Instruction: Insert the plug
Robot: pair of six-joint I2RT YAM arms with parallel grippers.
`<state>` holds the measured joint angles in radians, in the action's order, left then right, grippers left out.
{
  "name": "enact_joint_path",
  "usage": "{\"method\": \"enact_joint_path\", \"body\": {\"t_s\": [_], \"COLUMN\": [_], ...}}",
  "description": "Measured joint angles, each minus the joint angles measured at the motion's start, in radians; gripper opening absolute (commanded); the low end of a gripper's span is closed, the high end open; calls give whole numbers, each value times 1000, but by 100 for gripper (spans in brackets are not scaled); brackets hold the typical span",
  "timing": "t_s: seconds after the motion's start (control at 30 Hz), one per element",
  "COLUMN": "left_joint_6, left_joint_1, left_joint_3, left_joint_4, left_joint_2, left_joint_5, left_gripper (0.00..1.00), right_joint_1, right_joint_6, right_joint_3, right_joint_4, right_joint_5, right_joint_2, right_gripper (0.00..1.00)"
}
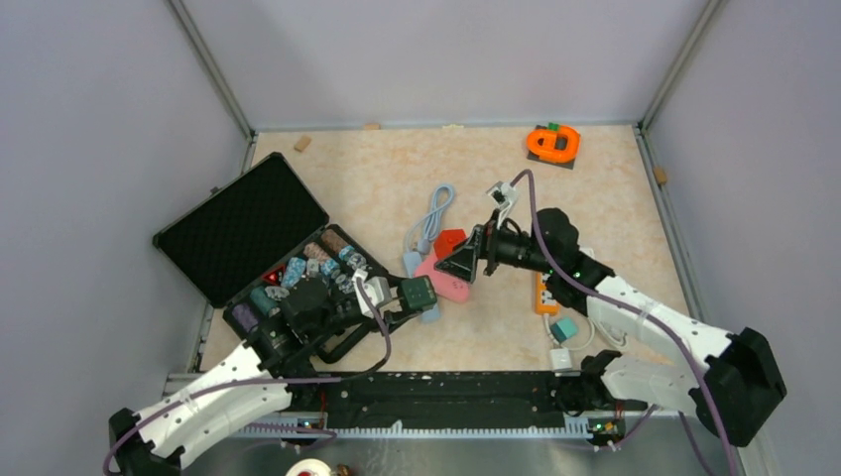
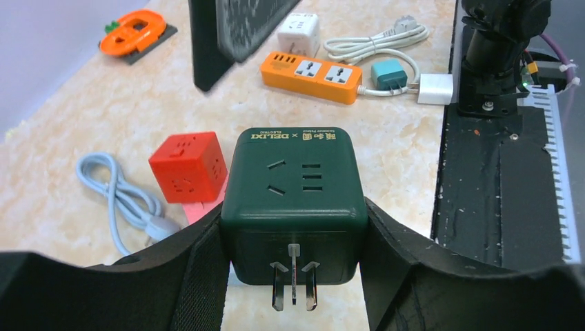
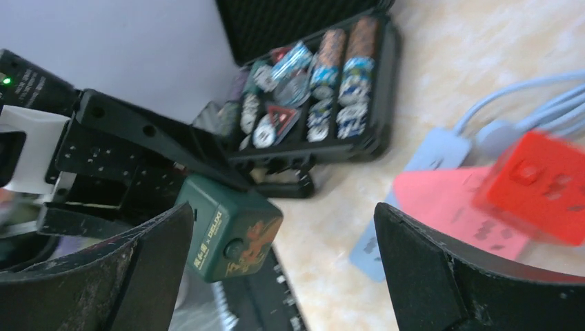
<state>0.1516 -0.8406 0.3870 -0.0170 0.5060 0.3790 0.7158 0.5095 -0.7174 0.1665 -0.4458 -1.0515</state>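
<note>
Within the left claw (image 2: 294, 258) — green plug (image 2: 293, 196), prongs (image 2: 293, 284) plain only wrist-side

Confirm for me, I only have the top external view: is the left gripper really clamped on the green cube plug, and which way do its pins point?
Observer: Yes. In the left wrist view the left gripper is shut on the sides of the green cube plug. Its three pins point back at the wrist camera.
Operator: Are the orange power strip's sockets free?
Observer: Both sockets on the orange power strip show nothing plugged in.
Operator: And the right gripper?
Observer: In the right wrist view the right gripper is wide open, gripping nothing.
</note>
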Motion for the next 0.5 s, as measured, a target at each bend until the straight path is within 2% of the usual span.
{"method": "enact_joint_path", "body": {"t_s": [0.2, 0.43, 0.5], "left_joint_6": [106, 159, 166], "left_joint_1": [0, 0, 0], "left_joint_3": [0, 0, 0], "left_joint_4": [-90, -213, -246], "left_joint_2": [60, 109, 122], "left_joint_5": [38, 56, 69], "left_gripper": [0, 0, 0], "right_joint_1": [-30, -31, -31], "right_joint_6": [278, 470, 510], "right_joint_3": [104, 155, 156], "right_joint_4": [151, 333, 381], "right_joint_5": [-184, -300, -320], "right_joint_2": [-77, -84, -100], "right_gripper": [99, 99, 95]}}
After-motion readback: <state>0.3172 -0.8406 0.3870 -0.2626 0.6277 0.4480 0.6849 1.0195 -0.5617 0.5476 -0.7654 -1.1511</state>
